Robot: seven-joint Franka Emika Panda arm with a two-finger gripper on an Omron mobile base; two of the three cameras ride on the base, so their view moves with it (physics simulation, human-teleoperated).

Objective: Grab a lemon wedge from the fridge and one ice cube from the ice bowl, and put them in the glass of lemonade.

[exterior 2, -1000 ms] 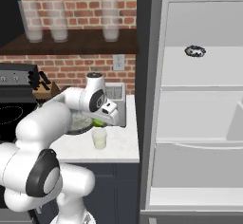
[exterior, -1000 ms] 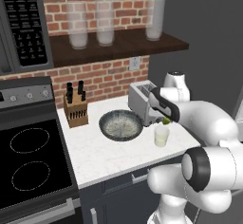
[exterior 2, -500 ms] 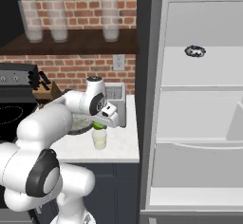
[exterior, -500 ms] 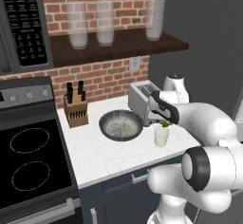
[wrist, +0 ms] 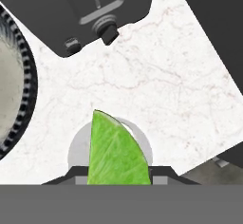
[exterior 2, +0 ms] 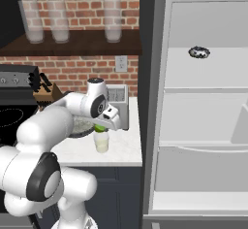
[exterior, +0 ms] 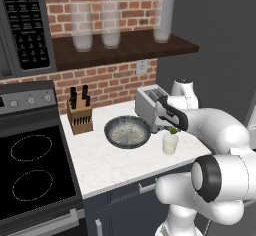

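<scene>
My gripper (exterior: 174, 129) is shut on the small yellow-green lemon wedge (exterior: 174, 130), holding it just above the glass of lemonade (exterior: 170, 145), a short clear tumbler on the white counter. From the other side, the gripper (exterior 2: 100, 127) holds the lemon wedge (exterior 2: 99, 128) over the glass (exterior 2: 101, 141). Along the hand, the lemon wedge (wrist: 116, 152) covers most of the glass rim (wrist: 78, 144) below it. The ice bowl (exterior: 127, 131) sits left of the glass, and its edge (wrist: 12, 99) shows at left. The fridge (exterior 2: 213, 111) stands open at right.
A toaster (exterior: 150, 105) stands right behind the glass, close to my hand. A knife block (exterior: 80, 115) is at the back left, next to the stove (exterior: 30, 170). Tall glasses (exterior: 110, 25) stand on the shelf above. A small dark ring (exterior 2: 199, 52) lies on a fridge shelf.
The gripper with the wedge has sunk slightly toward the glass. Nothing else has moved.
</scene>
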